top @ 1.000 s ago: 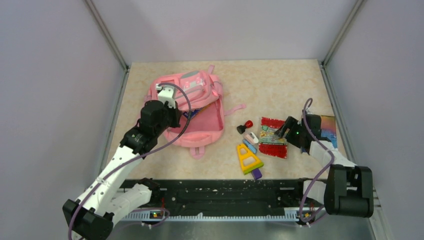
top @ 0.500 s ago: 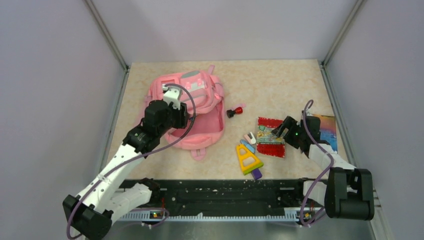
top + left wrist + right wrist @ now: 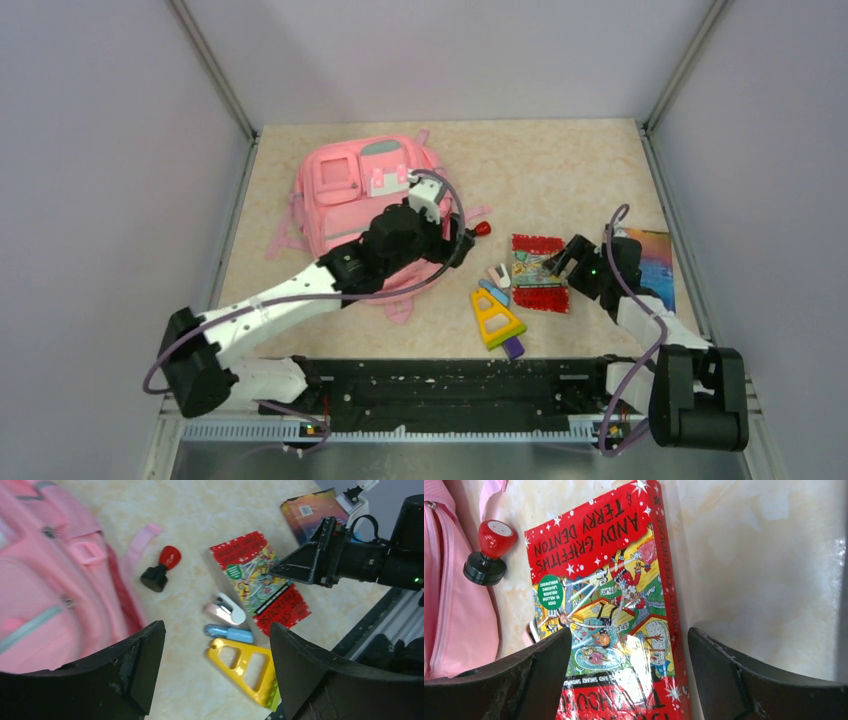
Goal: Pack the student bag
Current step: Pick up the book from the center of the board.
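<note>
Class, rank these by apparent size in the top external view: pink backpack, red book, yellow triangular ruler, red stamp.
Largest to smallest:
1. pink backpack
2. red book
3. yellow triangular ruler
4. red stamp

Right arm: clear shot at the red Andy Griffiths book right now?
Probably yes: the right hand hangs open just over the red Andy Griffiths book, whose cover is bare, with nothing between them.

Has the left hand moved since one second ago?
Yes. The left hand went right, from over the student bag toward the yellow ruler.
</note>
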`<state>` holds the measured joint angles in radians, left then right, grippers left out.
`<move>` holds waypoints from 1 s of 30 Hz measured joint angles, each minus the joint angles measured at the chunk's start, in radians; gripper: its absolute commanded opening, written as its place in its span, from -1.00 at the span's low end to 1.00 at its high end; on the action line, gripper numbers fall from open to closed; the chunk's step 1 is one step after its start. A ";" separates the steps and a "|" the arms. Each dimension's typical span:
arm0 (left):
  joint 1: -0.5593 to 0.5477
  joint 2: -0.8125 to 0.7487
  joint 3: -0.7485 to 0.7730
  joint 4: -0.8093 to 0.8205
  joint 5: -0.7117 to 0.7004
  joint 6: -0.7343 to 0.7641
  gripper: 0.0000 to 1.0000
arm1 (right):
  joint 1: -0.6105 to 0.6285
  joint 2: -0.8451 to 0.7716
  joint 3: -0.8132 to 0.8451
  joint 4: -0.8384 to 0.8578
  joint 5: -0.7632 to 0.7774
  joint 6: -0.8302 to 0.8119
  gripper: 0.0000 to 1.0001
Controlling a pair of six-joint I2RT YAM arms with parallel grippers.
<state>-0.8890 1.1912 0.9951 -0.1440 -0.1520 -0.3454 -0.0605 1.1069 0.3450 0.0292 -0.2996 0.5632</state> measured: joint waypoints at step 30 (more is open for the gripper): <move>-0.040 0.824 0.214 0.491 0.210 -0.466 0.37 | 0.000 -0.053 -0.039 0.016 0.017 -0.002 0.73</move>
<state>-0.9295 2.0148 1.2087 0.3473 0.0578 -0.8112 -0.0605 1.0534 0.3061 0.0448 -0.2825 0.5613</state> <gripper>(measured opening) 0.688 0.862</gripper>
